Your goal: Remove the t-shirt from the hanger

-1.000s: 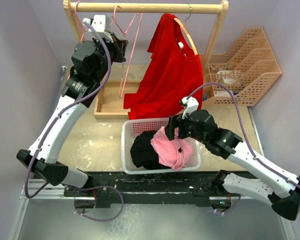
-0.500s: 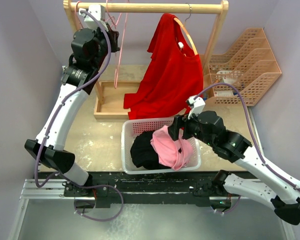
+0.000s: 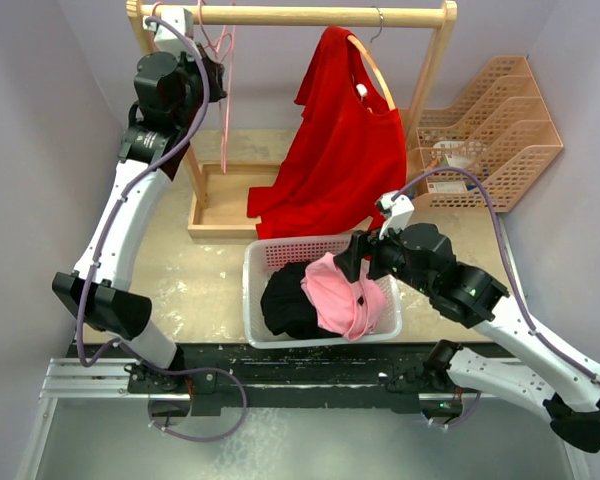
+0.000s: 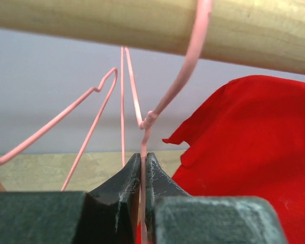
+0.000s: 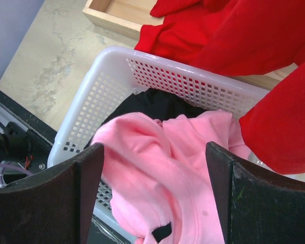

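L fingers (image 4: 137,175) clenched on neck of bare pink hanger (image 4: 148,118), hook over rod (image 4: 91,20); prob. parking it there. R fingers (image 3: 347,258) released, nothing gripped, pink tee (image 5: 162,162) right below in basket (image 3: 252,290), looks dropped off. Next red tee (image 3: 340,150) on wood hanger (image 3: 378,68), right of L fingers, beyond R fingers; not off yet. Count: pink hangers 2 incl. 2nd pink hanger (image 4: 46,125) behind L fingers, wood 1; tees 2; black garment (image 3: 280,300) 1; basket 1.

Overhead looks down; close wrist views apparently share the t-shirt (image 4: 244,152).
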Robot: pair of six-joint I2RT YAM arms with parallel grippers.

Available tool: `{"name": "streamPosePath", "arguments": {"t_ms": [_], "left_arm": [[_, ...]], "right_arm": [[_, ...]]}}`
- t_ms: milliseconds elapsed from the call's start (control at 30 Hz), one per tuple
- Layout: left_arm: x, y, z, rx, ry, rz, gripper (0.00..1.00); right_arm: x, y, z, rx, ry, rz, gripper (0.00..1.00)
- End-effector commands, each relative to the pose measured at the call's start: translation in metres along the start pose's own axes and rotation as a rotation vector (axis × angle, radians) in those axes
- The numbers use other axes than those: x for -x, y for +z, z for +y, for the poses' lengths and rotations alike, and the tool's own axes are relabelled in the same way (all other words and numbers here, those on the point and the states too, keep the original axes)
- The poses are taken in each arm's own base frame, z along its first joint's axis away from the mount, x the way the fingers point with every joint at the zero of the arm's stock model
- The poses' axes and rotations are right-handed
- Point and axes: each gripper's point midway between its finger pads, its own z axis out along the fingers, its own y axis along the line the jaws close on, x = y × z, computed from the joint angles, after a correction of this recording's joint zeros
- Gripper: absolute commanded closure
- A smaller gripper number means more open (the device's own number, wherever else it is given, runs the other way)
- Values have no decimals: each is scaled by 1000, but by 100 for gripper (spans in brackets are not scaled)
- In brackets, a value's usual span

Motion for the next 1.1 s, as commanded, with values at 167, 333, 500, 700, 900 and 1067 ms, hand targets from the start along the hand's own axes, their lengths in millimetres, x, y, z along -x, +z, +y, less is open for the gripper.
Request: {"name": "streamPosePath", "arguments": {"t_ms": [167, 333, 500, 700, 900, 1067], "left_arm": [[39, -46, -13, -70, -67, -107, 48], [46, -75, -18, -106, -103, -147, 33], [57, -101, -29, -168, -141, -166, 26], [69, -122, -39, -222, -159, -176, 20], [88, -150, -39, -229, -162, -236, 22], [94, -162, -80, -378, -132, -224, 24]], "right_arm": [[36, -13, 14, 45, -11, -101, 17], [54, -18, 22, 72, -21, -140, 17], [83, -33, 32, 103, -53, -207, 19], [147, -76, 46, 136, -80, -392, 40], [202, -112, 36, 34, -86, -553, 48], [219, -106, -4, -231, -35, -571, 51]]}}
